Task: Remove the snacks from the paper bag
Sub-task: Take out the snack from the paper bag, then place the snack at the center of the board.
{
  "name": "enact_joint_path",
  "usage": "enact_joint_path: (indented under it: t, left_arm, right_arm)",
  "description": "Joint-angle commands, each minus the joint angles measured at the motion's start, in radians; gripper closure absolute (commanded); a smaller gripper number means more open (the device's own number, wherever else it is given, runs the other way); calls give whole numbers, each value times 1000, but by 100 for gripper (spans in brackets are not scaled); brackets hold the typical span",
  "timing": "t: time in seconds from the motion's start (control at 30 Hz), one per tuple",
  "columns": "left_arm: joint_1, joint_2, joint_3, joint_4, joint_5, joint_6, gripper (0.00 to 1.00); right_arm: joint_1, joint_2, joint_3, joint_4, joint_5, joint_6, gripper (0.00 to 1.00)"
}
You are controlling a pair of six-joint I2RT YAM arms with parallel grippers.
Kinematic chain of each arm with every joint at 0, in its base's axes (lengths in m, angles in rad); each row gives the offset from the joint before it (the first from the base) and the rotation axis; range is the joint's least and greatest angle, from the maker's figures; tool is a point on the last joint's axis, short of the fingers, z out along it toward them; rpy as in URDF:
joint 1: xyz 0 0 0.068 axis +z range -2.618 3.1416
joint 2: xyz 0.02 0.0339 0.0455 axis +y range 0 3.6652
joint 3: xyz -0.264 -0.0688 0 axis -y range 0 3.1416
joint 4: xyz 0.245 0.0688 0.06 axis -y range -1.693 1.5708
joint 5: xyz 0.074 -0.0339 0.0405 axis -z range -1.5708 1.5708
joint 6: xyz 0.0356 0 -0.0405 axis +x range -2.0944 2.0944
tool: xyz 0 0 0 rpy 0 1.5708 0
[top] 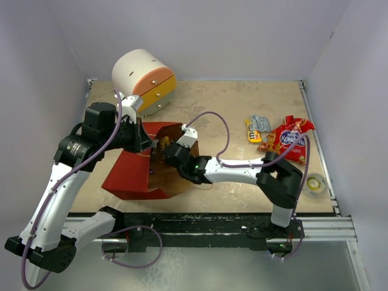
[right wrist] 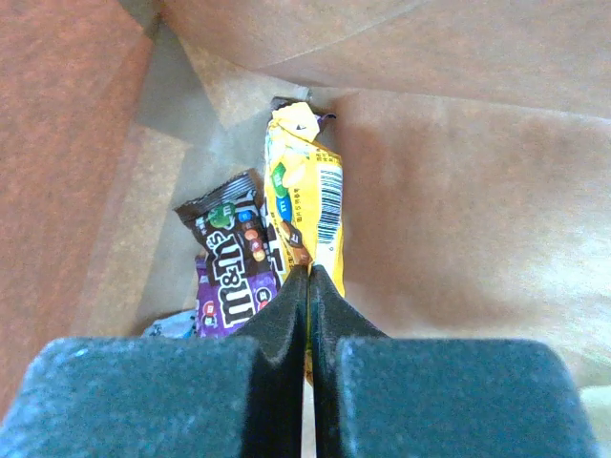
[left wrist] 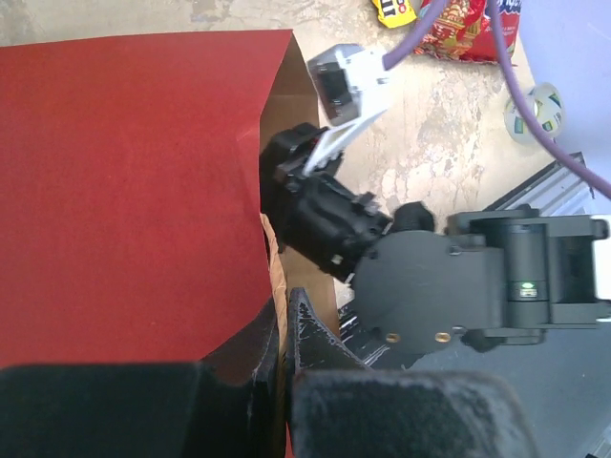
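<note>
Though red outside, the paper bag (top: 130,177) is plain brown inside.

Inside the paper bag (right wrist: 458,181), the right hand (right wrist: 307,279) pinches the yellow packet (right wrist: 305,186); a dark packet (right wrist: 227,229) lies just beside it.

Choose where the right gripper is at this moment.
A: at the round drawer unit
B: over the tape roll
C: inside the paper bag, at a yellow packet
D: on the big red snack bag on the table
C: the right wrist view shows the right gripper between the brown inner walls of the paper bag, its fingers shut on the edge of the yellow packet.
</note>
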Motion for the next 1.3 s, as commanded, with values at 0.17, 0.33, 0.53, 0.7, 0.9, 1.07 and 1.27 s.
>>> enact_joint_path:
  t: [0.17,0.33,0.53,0.7,0.9,1.07,1.27]
  left_arm:
    - [1,-26,-27,83,-37,-21,100]
    - [1,-26,-52,98,-33,-46,100]
    - [1,-31,-87,135,-33,-50,100]
    - [0,-17,-110,180,-31,-50,100]
    - [0,12,-108,218,-41,-48,100]
    - [2,26,-97,219,-51,-31,100]
    - [2,53,-68,191,-63,-13,100]
  right_arm:
    - [-6,-210,-152,-43,-23,-84,100]
    - [-7,-355,-191,-91,-66,-219,100]
    - [-7,-544,-160,-268,-195,-403,100]
    - [-6,-691,-126,-457,-187,-463,100]
    - [-21,-867,-124,-575,-1,-534,100]
    - [-244,-828,-67,-644,78,-624,100]
    - [-608,-539,86,-766,92,-590,100]
